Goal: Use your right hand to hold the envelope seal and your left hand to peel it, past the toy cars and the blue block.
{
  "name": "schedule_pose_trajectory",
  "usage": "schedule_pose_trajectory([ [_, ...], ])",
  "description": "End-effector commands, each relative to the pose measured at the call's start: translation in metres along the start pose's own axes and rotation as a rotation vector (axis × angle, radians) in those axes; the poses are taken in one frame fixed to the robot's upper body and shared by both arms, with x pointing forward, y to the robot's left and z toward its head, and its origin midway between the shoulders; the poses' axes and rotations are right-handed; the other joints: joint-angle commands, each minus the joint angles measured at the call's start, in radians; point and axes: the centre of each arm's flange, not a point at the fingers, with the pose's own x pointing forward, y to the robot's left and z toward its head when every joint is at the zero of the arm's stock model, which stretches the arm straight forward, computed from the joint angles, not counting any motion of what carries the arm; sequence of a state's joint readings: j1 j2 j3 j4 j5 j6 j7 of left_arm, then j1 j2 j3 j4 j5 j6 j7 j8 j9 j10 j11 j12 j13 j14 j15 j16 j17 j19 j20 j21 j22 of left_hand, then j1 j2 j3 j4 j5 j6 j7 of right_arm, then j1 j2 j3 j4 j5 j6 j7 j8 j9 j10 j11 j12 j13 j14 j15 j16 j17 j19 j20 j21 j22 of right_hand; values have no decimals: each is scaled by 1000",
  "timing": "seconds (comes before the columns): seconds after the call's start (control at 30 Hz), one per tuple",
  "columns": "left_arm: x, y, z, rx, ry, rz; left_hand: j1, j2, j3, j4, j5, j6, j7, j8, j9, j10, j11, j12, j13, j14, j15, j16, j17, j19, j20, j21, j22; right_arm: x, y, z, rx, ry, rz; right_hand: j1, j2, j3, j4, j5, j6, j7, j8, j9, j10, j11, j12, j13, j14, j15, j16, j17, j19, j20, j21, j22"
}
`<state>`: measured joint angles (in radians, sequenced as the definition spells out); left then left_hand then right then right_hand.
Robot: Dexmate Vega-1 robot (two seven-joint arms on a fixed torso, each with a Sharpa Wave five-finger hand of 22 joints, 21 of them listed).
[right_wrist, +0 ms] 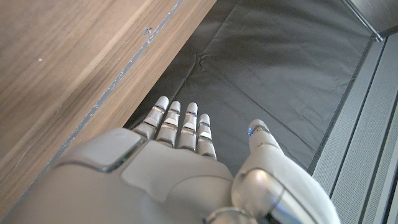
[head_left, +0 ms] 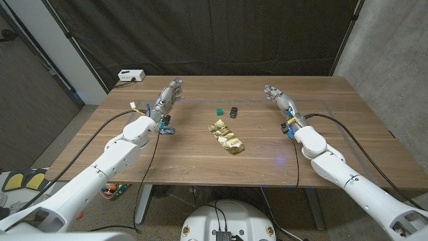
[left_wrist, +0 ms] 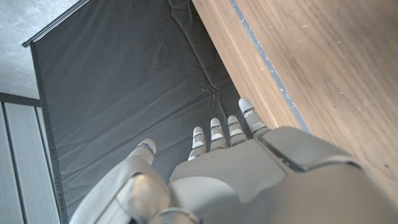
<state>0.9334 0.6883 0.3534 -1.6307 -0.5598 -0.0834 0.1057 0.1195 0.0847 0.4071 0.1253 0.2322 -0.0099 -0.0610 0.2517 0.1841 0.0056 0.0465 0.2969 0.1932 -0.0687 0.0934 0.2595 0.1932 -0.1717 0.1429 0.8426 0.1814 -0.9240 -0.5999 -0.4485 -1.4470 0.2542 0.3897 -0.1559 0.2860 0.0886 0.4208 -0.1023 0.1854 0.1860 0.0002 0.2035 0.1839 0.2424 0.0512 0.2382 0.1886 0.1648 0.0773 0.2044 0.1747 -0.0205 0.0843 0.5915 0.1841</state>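
Observation:
A crumpled gold envelope (head_left: 225,136) lies at the middle of the wooden table (head_left: 200,161). Just behind it stand a small green-blue block (head_left: 218,110) and a dark toy car (head_left: 233,112). My left hand (head_left: 167,98) hovers at the far left of the table, fingers stretched out and apart, holding nothing. My right hand (head_left: 277,98) hovers at the far right, also spread and empty. Both hands are well away from the envelope. In the wrist views, my left hand (left_wrist: 224,168) and my right hand (right_wrist: 186,162) show straight fingers against the black curtain.
A white box (head_left: 131,75) with a cable sits at the table's far left corner. A black curtain (head_left: 214,33) hangs behind the table. A grey tape line (left_wrist: 261,56) runs along the table near its far edge.

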Motion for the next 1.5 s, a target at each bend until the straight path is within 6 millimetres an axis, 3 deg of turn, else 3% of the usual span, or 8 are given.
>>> schedule_pose_trajectory([
  [0.03,-19,1,7,63,53,8,13,-2,2,-7,6,18,-1,8,5,12,2,5,4,11,1,1,2,-107,6,-4,1,-7,13,3,-71,-15,41,15,2,1,-6,-2,12,1,6,2,4,-6,3,2,8,-4,-3,3,1,7,-4,5],
  [0.47,-30,-1,5,78,77,-41,28,-5,7,-17,1,71,24,16,5,31,13,3,4,16,6,-6,2,-108,7,-14,2,-6,28,12,-197,-21,128,38,9,10,-22,1,20,-2,6,3,4,-17,1,2,6,-16,-7,3,2,9,-7,6],
  [1.0,-27,0,5,69,54,-73,32,-5,7,-18,-2,76,25,11,5,34,14,-1,4,19,7,-9,3,-106,10,-18,2,-29,39,17,-302,10,125,76,13,23,-47,1,33,-3,7,3,16,-23,4,2,25,-31,-4,3,17,9,-8,6],
  [1.5,-21,2,3,65,46,-105,32,-6,5,-17,-5,77,24,4,5,35,14,-5,5,19,7,-13,4,-103,11,-22,3,-44,53,18,-346,36,118,97,12,27,-57,-1,50,-6,11,3,28,-27,6,2,32,-37,-5,3,25,11,-8,6],
])
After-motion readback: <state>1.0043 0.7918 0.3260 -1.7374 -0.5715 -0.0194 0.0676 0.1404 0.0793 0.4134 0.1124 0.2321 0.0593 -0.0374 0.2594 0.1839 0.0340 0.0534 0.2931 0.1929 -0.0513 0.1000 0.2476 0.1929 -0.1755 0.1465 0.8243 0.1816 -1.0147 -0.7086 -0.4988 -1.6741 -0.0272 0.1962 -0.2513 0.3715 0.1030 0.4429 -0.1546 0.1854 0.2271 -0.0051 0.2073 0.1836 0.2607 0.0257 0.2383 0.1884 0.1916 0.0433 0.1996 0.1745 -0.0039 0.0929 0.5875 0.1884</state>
